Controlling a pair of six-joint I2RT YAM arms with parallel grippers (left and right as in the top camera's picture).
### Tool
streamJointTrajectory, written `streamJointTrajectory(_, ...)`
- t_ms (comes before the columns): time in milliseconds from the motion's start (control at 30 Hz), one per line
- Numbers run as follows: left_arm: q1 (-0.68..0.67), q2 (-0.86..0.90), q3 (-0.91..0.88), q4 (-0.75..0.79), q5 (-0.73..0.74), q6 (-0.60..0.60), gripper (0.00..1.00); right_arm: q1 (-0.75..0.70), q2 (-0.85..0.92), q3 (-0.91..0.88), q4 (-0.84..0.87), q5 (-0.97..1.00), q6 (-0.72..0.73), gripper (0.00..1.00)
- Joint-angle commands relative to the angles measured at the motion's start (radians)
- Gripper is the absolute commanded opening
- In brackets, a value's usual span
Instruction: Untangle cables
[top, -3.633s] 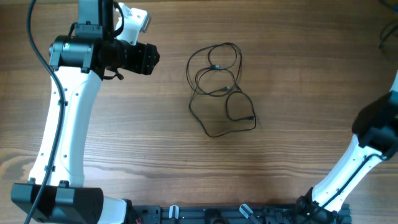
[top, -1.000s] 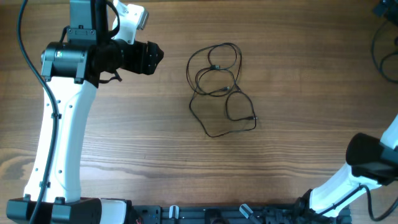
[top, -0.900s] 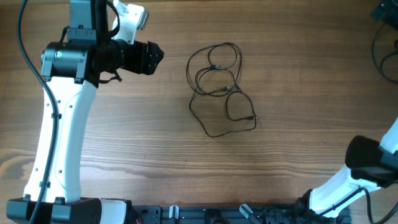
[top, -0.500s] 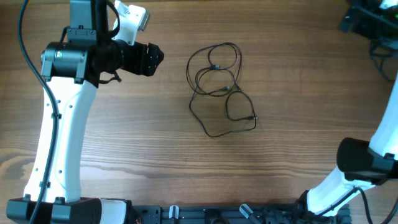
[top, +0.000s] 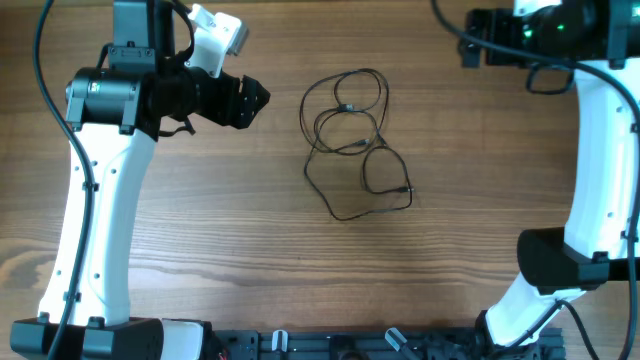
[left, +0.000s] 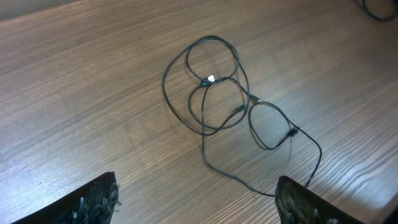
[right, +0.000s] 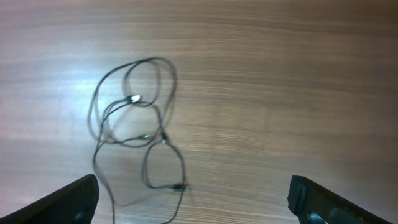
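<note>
- Left gripper (left: 198, 200): the jaws stand wide apart with nothing between them. Its two dark fingertips (left: 99, 198) frame the bottom corners of the wrist view.
- Right gripper (right: 196, 200): the jaws are spread just as wide and are also empty, with part of the cable tangle showing on the wood between them.
- Neither gripper touches anything. Both hang clear above the brown wood-grain table (top: 480, 210).
- The big change is on the right. A second ago the white right arm (top: 600, 150) reached up the right edge to the far right corner, and now it has swung inward along the far edge, with its gripper turned toward the middle of the table.
- That brings the tangle into the right wrist camera, off to the left of its view.
- The white left arm (top: 100, 230) has barely stirred and stays at the far left, pointing inward.
- The thin black cables (top: 345, 107), loose overlapping loops with tiny plug ends, lie flat at the table's centre between the two grippers and well apart from both. They have not moved at all.
- My read is that the task is already under way, with one cable set aside at the right. The cables at the centre are still tangled, so this looks like both arms lining up for the next reach.
- The wire is very fine and lies flat on the wood, so pinching a single strand and not a whole bundle will likely be the tricky part.
</note>
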Motion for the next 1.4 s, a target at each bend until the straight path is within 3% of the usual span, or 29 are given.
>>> streamJointTrajectory(0,-0.004,-0.019,0.012,-0.003,0.045,0.042,0.83,0.04,-0.024,0.005,0.0,-0.052,-0.041,1.0)
streamJointTrajectory(467,-0.004,-0.019,0.012,-0.003,0.044,0.047,0.84,0.059,-0.024,-0.143,0.012,-0.084,-0.057,1.0)
streamJointTrajectory(967,-0.004,-0.008,0.012,-0.011,0.094,0.124,0.84,0.059,-0.02,-0.39,0.242,-0.089,0.021,0.99)
streamJointTrajectory(1367,-0.005,0.185,0.012,0.024,0.194,0.151,0.83,0.059,-0.02,-0.406,0.273,-0.018,0.048,1.0)
